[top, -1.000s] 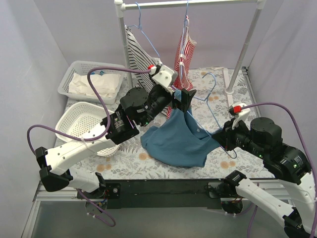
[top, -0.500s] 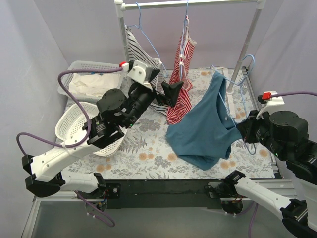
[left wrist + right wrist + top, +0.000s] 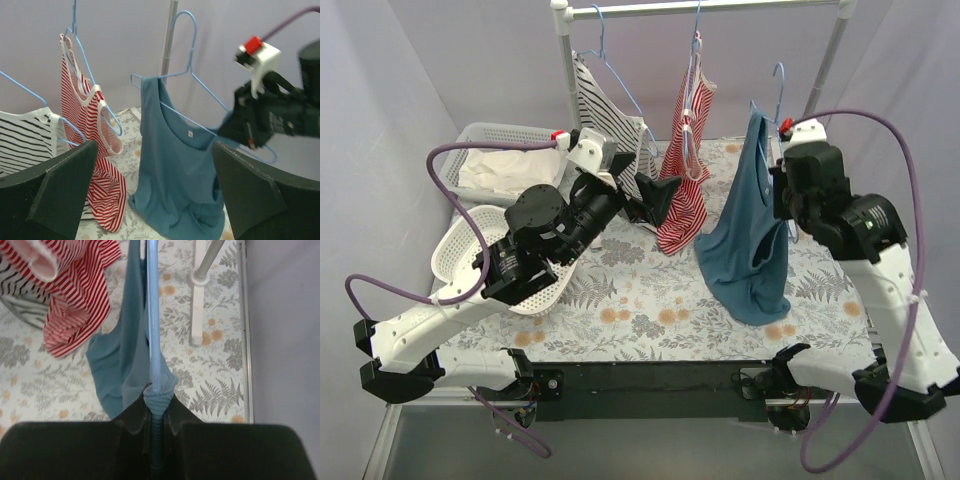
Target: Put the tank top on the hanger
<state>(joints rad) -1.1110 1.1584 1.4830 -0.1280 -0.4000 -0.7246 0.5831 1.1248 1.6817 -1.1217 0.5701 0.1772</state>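
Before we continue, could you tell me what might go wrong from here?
The right gripper pinches the hanger at one end, with teal fabric bunched there. The hanger could tip and let the tank top slide off. The hook is not over the rail yet, so letting go now would drop both.

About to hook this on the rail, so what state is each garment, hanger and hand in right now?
tank top: hanging on the hanger
hanger: held upright, hook not on the rail
right hand: shut on the hanger, fabric pinched in
left hand: open, empty
red-and-white striped top: hung on the rail
black-and-white striped top: hung on the rail
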